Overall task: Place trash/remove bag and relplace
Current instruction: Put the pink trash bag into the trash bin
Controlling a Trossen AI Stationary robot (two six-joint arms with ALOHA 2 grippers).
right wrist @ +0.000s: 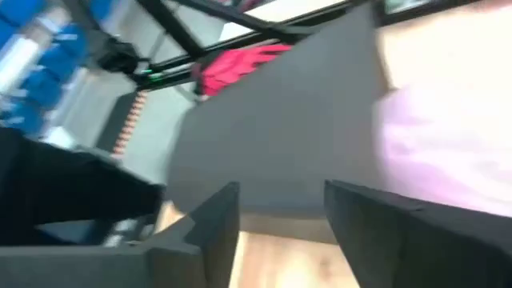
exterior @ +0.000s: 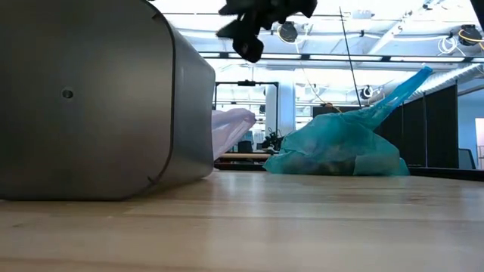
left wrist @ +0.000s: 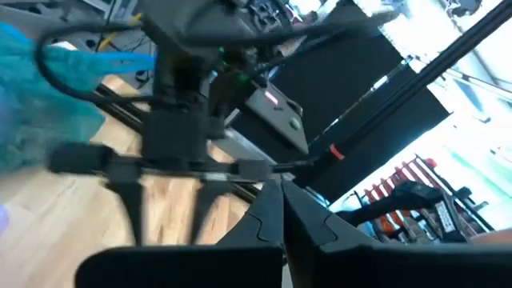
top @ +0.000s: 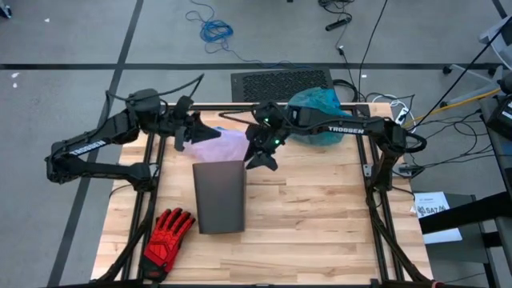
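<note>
The teal bag (top: 318, 117) sits knotted at the table's far right, resting on its bulging bottom (exterior: 340, 155). Dim brownish trash (exterior: 330, 163) shows through its wall. A grey bin (top: 219, 196) lies on its side mid-table, its mouth toward the far edge. A pale lilac bag (top: 226, 144) spills out of that mouth. My left gripper (top: 186, 136) hovers at the lilac bag's left edge, shut (left wrist: 282, 212), and nothing shows between its fingers. My right gripper (top: 260, 156) hangs open (right wrist: 280, 232) above the bin's far right corner, holding nothing.
A red-and-black glove (top: 168, 236) lies near the table's front left corner. Bare wood stretches right of the bin (top: 320, 200). Black frame rails run along both table sides (top: 376, 192). Cables lie on the floor beyond the far edge.
</note>
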